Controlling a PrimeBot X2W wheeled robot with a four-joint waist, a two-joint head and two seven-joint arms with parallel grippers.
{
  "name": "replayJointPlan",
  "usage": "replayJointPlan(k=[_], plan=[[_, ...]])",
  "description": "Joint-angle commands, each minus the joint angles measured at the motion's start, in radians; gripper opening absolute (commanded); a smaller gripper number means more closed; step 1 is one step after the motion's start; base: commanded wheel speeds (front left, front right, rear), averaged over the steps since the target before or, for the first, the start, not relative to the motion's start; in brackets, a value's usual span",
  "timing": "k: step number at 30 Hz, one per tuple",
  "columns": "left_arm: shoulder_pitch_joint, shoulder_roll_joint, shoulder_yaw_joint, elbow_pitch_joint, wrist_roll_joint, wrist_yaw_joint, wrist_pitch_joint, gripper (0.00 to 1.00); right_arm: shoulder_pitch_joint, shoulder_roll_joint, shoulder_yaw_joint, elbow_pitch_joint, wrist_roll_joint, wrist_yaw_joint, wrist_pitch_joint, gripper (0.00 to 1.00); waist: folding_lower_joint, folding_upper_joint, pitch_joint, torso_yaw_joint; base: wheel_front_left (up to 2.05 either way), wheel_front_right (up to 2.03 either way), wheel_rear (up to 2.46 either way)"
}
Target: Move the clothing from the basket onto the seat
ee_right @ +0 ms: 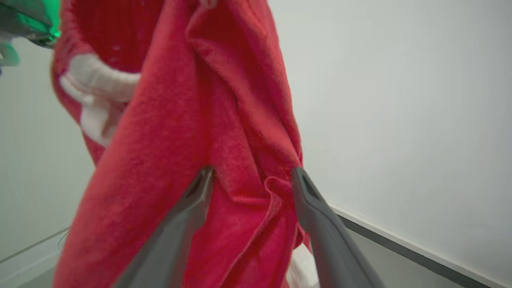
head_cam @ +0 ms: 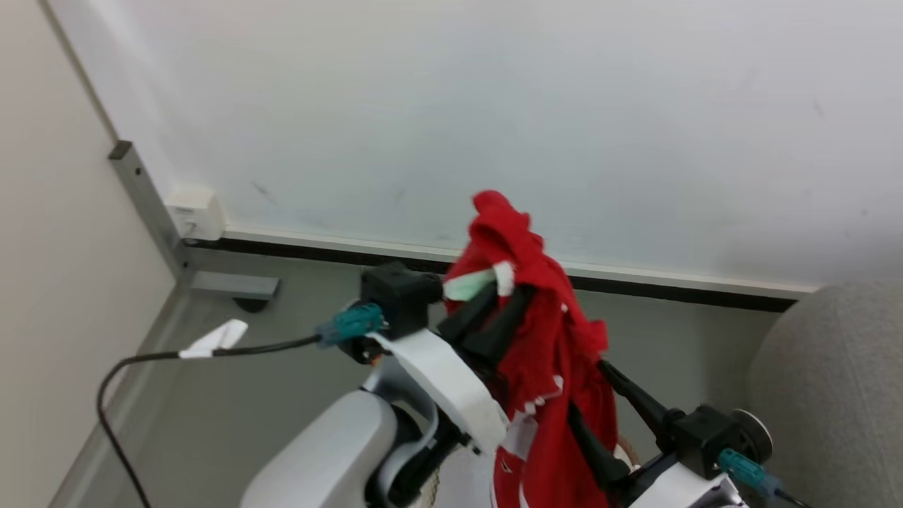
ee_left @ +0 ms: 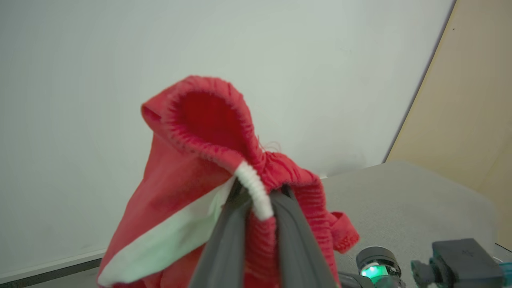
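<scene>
The clothing (head_cam: pixel 557 339) hangs left of the seat (head_cam: pixel 832 395).

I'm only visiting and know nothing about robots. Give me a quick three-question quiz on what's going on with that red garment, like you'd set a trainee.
1. True or false: the clothing is spread flat on the seat.
2. Which gripper pinches the garment's white ribbed trim? A) left B) right C) neither
3. Fill in: in the head view, the grey seat shows at the lower ____ side.
Key: 1 false, it hangs lifted in the air; 2 A, the left gripper is closed on it; 3 right.
</scene>
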Motion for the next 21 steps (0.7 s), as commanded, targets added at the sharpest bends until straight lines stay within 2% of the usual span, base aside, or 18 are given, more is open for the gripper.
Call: replayJointPlan(k=[1,9,21], plan=[[0.016,-0.005,-0.009,-0.008,-0.011,-0.007,0.005,0.00,-0.024,-0.014,0.010,0.012,0.006,-0.002,-0.002,1.00,-0.0001,-0.0001,-0.010,0.033,0.00,0.00,0.00],[0.040,-0.039,-0.085,-0.010,-0.018,-0.038,0.039,0.00,-0.071,-0.045,0.036,0.080,0.013,-0.002,-0.020,1.00,-0.0001,-0.0001,-0.030,0.130,0.00,0.00,0.00],[0.049,-0.050,-0.143,-0.022,-0.023,-0.057,0.068,0.00,-0.143,-0.006,0.136,0.185,0.074,-0.002,-0.067,1.00,-0.0001,-0.0001,-0.030,0.191,0.00,0.00,0.00]])
